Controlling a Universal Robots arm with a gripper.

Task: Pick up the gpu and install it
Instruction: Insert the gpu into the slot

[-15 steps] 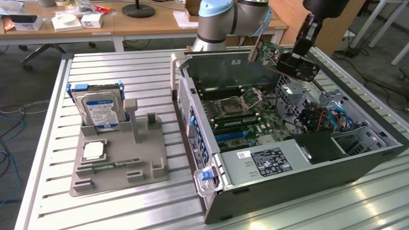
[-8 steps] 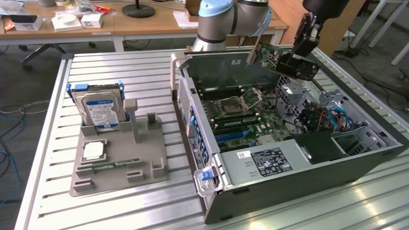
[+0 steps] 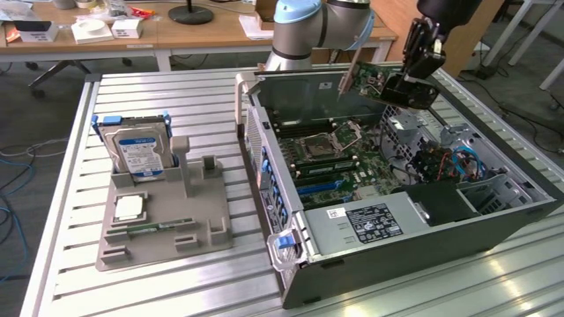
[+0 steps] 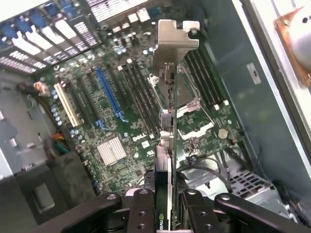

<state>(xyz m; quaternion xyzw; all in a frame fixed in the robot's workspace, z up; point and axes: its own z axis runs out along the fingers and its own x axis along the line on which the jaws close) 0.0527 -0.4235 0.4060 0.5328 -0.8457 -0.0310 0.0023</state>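
Holding the thin green GPU card over the open dark metal PC case.
Black gripper fingers pinch it edge-on between them; its pale metal bracket sticks out past the fingertips, green motherboard well beyond.

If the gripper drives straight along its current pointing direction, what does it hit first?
The motherboard, likely near the memory slots. The gpu clamped in the gripper sticks out ahead, so its bracket end would land first; depth is unclear.
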